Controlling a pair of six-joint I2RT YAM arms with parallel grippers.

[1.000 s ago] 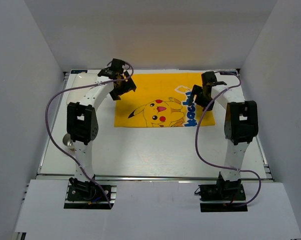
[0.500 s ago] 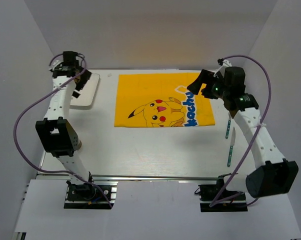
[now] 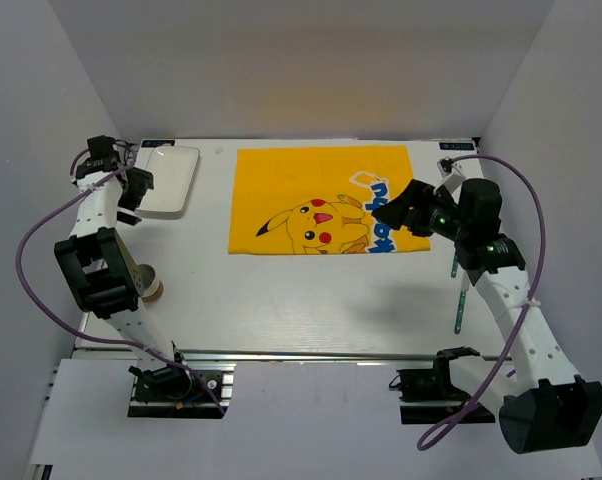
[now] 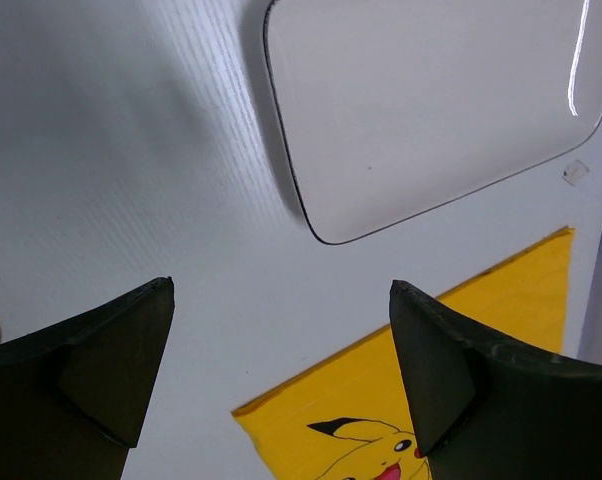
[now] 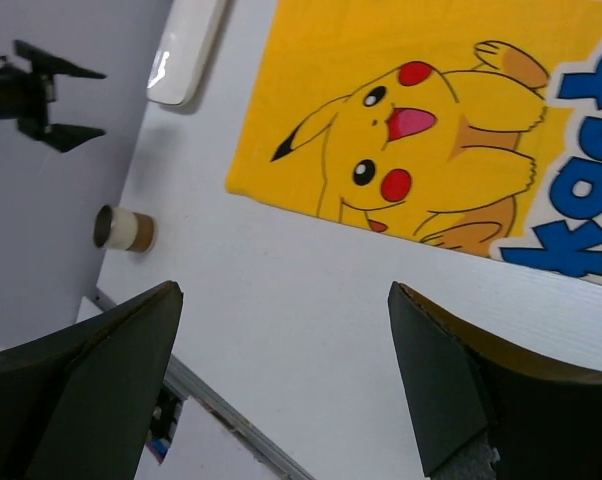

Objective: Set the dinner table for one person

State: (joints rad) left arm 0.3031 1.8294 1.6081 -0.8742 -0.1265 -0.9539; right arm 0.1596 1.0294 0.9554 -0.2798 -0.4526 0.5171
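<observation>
Both arms have moved, left gripper by the plate, right gripper over the mat, jaws wide, empty; on the table only the mat looks placed, while plate, cup and cutlery wait.

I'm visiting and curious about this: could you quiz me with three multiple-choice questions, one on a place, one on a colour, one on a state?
1. Where is the white plate? A on the table beside the mat; B on the mat; C held in the air.
2. The mat's colour? A green; B yellow; C red.
3. The left gripper and right gripper are? A both open; B both shut; C one open, one shut.
Answers: A, it lies off the mat; B, mostly yellow; A, each stands wide, holding nothing.
</observation>
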